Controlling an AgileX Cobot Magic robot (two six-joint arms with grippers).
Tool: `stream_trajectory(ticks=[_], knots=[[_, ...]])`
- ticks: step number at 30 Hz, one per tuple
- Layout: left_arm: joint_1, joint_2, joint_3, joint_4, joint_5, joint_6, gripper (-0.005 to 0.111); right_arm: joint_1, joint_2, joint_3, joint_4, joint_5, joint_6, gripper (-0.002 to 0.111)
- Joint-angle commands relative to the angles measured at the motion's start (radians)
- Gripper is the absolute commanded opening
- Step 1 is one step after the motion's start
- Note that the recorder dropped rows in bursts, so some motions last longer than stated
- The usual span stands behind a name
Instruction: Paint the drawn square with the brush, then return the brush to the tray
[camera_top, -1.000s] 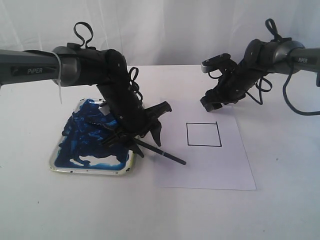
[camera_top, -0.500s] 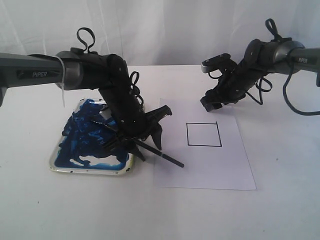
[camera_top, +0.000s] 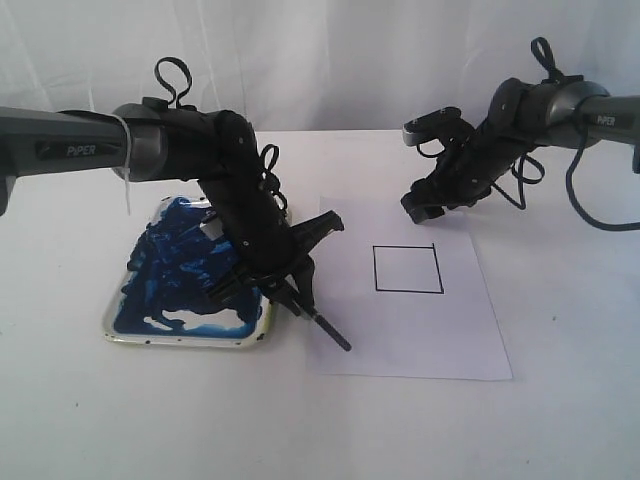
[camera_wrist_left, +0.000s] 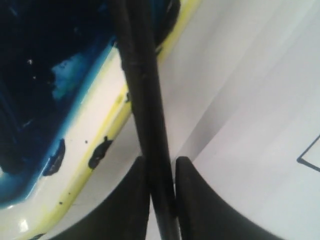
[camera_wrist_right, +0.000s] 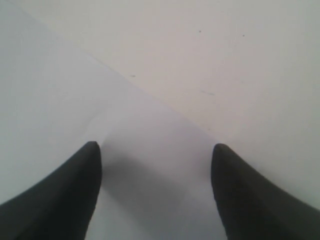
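Slanting off the tray (camera_top: 180, 342), the brush (camera_top: 327, 330) was recorded clamped in the left gripper (camera_wrist_left: 161, 170), the drawn square (camera_top: 407, 269) well apart to that gripper's right.

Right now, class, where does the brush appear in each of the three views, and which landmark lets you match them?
Exterior view: the brush slants from the tray's right rim out across the left edge of the paper sheet.
Left wrist view: it runs up the middle of the picture, pinched by the left gripper.
Right wrist view: not in it.
Shared landmark: the paper sheet, visible in all three.
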Motion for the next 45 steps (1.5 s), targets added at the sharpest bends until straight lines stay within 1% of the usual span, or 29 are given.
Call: stream_trajectory(ticks=[1, 12, 14, 15, 16, 22, 25, 27, 30, 36, 41, 45], knots=[[-0.003, 0.000, 0.000, -0.004, 0.014, -0.007, 0.024, -0.001, 0.051, 0.023, -0.027, 0.072, -0.007, 0.060], [-0.003, 0.000, 0.000, -0.004, 0.017, -0.030, 0.023, -0.001, 0.051, 0.023, -0.027, 0.072, -0.007, 0.060], [-0.003, 0.000, 0.000, -0.004, 0.017, -0.030, 0.013, -0.001, 0.051, 0.023, -0.027, 0.072, -0.007, 0.060], [-0.003, 0.000, 0.000, -0.004, 0.019, -0.030, 0.005, -0.001, 0.051, 0.023, -0.027, 0.072, -0.007, 0.060], [-0.003, 0.000, 0.000, -0.004, 0.019, -0.030, 0.000, -0.001, 0.051, 0.023, -0.027, 0.072, -0.007, 0.060], [-0.003, -0.011, 0.000, 0.016, 0.022, -0.030, 0.000, -0.001, 0.051, 0.023, -0.027, 0.072, -0.007, 0.060], [-0.003, -0.069, -0.002, 0.085, 0.033, -0.030, 0.000, -0.001, 0.051, 0.023, -0.027, 0.072, -0.007, 0.060], [0.004, -0.106, -0.002, 0.095, 0.046, -0.015, 0.000, -0.001, 0.051, 0.023, -0.027, 0.072, -0.007, 0.060], [0.015, -0.166, -0.002, 0.109, 0.081, 0.060, 0.000, -0.001, 0.051, 0.023, -0.027, 0.072, -0.007, 0.060], [0.015, -0.264, -0.002, 0.112, 0.189, 0.290, 0.000, -0.001, 0.051, 0.020, -0.027, 0.067, -0.009, 0.060], [0.015, -0.320, -0.002, 0.118, 0.280, 0.506, 0.000, -0.001, 0.048, 0.011, -0.027, 0.076, -0.009, 0.060], [0.015, -0.358, -0.002, 0.145, 0.353, 0.723, 0.000, -0.001, 0.042, 0.011, -0.027, 0.070, -0.009, 0.060]])
